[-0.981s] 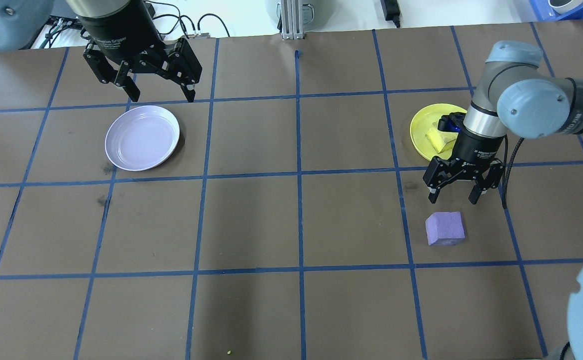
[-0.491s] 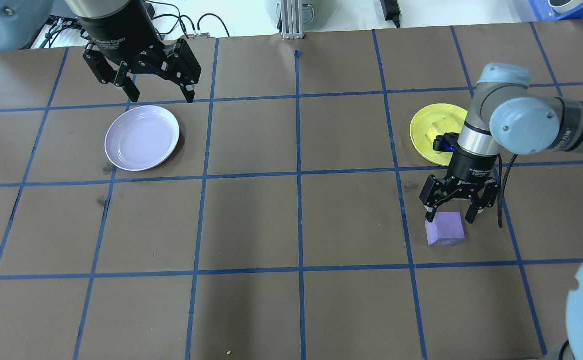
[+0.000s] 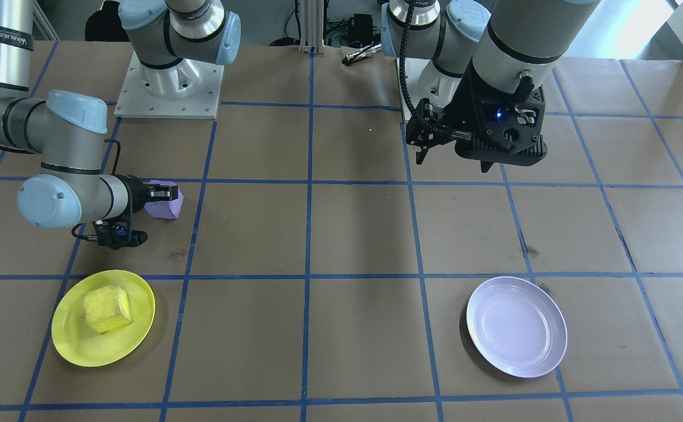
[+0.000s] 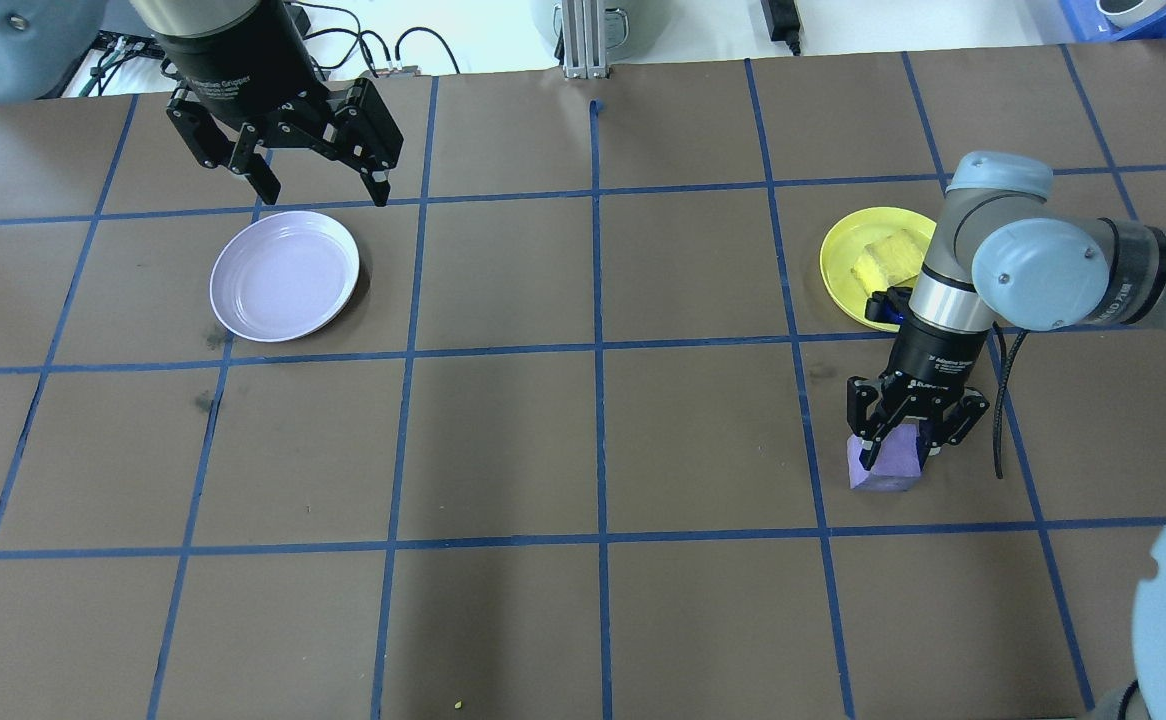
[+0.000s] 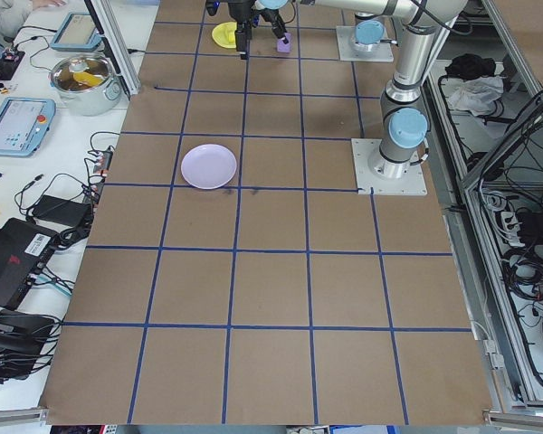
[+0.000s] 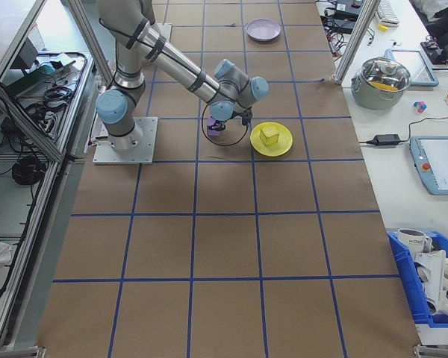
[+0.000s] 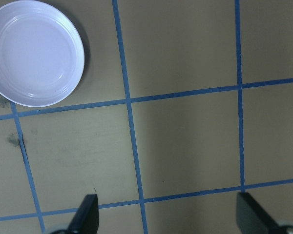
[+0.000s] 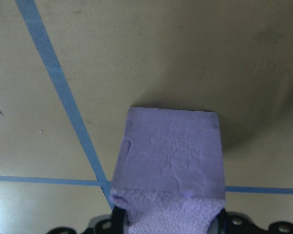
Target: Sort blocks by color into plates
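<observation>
The round pale lavender plastic plate (image 4: 284,275) lies on the bench's (image 4: 583,440) left half, the round bright yellow plastic plate (image 4: 843,250) on its right half, well apart. The rough yellow foam cube (image 4: 885,258) sits in the latter. The rough light purple foam cube (image 4: 885,462) rests on the bench just nearer the robot than that plate.

The right gripper (image 4: 905,458) is lowered with fingers closed against a held block, while the left gripper (image 4: 320,187) is held raised, jaws spread.
</observation>
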You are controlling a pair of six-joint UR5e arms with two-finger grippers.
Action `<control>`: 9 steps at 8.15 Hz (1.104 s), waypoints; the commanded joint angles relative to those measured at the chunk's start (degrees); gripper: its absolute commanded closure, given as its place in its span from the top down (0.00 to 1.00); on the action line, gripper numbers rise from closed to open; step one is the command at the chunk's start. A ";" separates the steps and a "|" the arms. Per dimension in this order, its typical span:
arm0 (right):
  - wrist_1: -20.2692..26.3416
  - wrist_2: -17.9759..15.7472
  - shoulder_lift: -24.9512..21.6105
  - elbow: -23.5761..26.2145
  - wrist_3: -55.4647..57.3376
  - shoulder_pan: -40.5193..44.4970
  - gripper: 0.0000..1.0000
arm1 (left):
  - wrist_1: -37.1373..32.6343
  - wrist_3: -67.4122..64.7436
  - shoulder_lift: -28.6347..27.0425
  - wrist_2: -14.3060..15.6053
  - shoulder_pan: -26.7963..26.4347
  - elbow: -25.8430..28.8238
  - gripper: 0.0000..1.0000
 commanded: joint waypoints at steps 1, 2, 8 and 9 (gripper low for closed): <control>-0.16 0.25 -1.25 -1.54 3.08 -0.16 0.00 | 0.00 -0.06 0.23 0.13 0.04 0.00 1.00; 0.19 1.21 -2.83 -3.12 4.83 -0.08 0.00 | 0.00 0.02 0.32 0.31 0.04 0.00 1.00; 5.12 16.47 -5.92 -15.68 21.84 15.44 0.00 | -0.09 0.02 0.41 -0.04 2.15 0.00 1.00; 3.11 18.95 -4.96 -17.01 26.95 19.48 0.00 | 0.00 0.02 0.32 -0.22 2.15 0.00 1.00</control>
